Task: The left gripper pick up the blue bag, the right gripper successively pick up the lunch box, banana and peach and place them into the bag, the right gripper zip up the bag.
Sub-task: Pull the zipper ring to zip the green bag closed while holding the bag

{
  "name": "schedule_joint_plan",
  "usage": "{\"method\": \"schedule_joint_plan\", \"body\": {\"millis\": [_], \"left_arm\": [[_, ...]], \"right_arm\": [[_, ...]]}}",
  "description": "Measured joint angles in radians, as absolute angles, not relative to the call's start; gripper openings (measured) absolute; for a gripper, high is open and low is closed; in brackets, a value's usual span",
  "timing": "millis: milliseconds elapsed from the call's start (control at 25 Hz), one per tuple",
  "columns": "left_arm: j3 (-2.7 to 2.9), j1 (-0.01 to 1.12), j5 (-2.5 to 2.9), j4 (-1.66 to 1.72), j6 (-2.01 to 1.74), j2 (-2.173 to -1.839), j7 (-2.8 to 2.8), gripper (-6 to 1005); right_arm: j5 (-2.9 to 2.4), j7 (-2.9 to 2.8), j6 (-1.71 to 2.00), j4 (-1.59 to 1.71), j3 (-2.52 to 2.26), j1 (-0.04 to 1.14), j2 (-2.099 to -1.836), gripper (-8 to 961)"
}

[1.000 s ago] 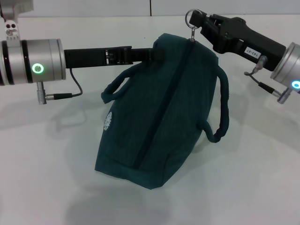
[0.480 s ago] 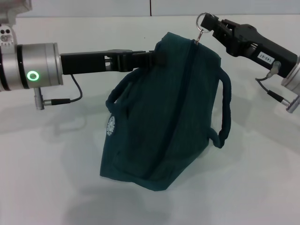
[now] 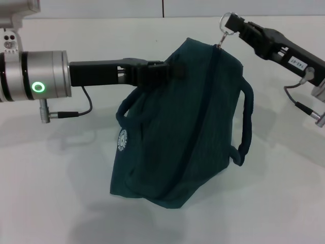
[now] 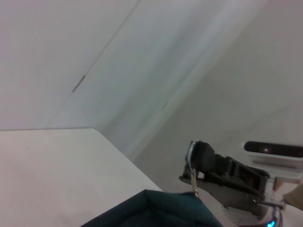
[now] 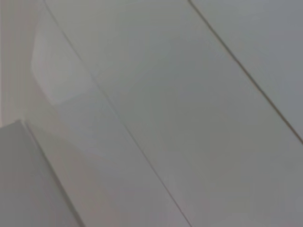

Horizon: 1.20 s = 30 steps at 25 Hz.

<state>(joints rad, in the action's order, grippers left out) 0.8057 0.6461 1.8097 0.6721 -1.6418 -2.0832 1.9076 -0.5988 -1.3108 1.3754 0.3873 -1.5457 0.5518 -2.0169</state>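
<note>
The blue bag [image 3: 177, 127] hangs tilted above the white table, its zipper line closed along the top. My left gripper [image 3: 170, 70] is closing on the bag's upper left edge. At the bag's top corner, my right gripper [image 3: 229, 23] is shut on the metal zipper pull ring [image 3: 225, 20]. Two loop handles [image 3: 247, 122] droop at the sides, and the round white logo [image 3: 122, 140] faces left. The left wrist view shows the bag's top edge [image 4: 156, 210] and the right gripper [image 4: 196, 156] on the ring [image 4: 191, 153]. The lunch box, banana and peach are out of view.
The white table [image 3: 61, 193] spreads below and around the bag, with the wall behind it. A cable [image 3: 81, 104] hangs from my left wrist. The right wrist view shows only pale wall panels.
Both arms and the bag have shifted to the right. The right gripper has drawn the zipper ring further right, and the bag hangs a little more upright.
</note>
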Motion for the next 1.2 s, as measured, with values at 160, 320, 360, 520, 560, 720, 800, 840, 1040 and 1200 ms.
{"method": "schedule_joint_plan", "body": {"millis": [160,320,360,520,560,720,800,840,1040,1200], "left_arm": [[0.808,0.646,1.808,0.675,-1.666,-2.085,1.901,165],[0.810,0.637,1.770,0.671,-1.708,-2.085,1.861,163],[0.811,0.633,1.758,0.671,-1.722,-2.085,1.849,162],[0.811,0.627,1.736,0.671,-1.771,-2.085,1.822,153],[0.811,0.627,1.733,0.671,-1.780,-2.085,1.818,151],[0.812,0.622,1.716,0.670,-1.816,-2.085,1.793,142],[0.812,0.616,1.701,0.670,-1.834,-2.085,1.777,117],[0.812,0.612,1.692,0.670,-1.841,-2.085,1.769,105],[0.810,0.600,1.683,0.662,-1.834,-2.085,1.750,43],[0.805,0.596,1.683,0.655,-1.807,-2.085,1.749,19]], "right_arm": [[-0.597,-1.334,1.377,0.360,-1.524,0.550,-2.016,7],[-0.589,-1.362,1.378,0.328,-1.508,0.551,-2.016,7],[-0.586,-1.365,1.379,0.325,-1.508,0.550,-2.016,7],[-0.584,-1.368,1.382,0.323,-1.509,0.547,-2.016,7],[-0.584,-1.369,1.382,0.323,-1.511,0.547,-2.017,7],[-0.584,-1.378,1.376,0.310,-1.514,0.550,-2.020,7],[-0.583,-1.381,1.377,0.299,-1.515,0.553,-2.021,7],[-0.583,-1.383,1.376,0.297,-1.516,0.553,-2.021,7],[-0.589,-1.391,1.374,0.291,-1.518,0.554,-2.023,7],[-0.590,-1.391,1.374,0.290,-1.519,0.554,-2.023,6]]}}
